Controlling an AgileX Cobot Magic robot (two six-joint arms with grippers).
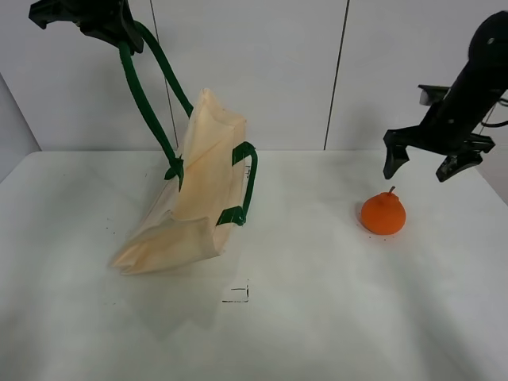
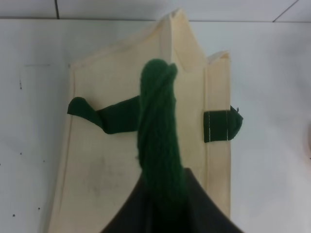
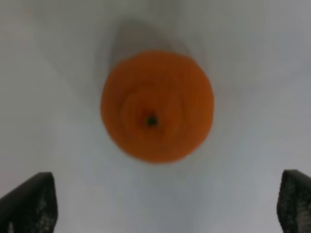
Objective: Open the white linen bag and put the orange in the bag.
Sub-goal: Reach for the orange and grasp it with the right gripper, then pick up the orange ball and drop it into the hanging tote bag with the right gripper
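The left gripper (image 1: pixel 125 38) stood high at the left, clamped on one dark green handle (image 1: pixel 147 95) of the white linen bag (image 1: pixel 198 198). The bag hung tilted from it, its lower end resting on the white table (image 1: pixel 317 317), with the second handle (image 1: pixel 248 182) drooping at its side. The orange (image 1: pixel 383 214) sat stem up on the table, well right of the bag. The right gripper (image 1: pixel 418 168) was moving toward the fruit from above, jaws spread wide, not touching it
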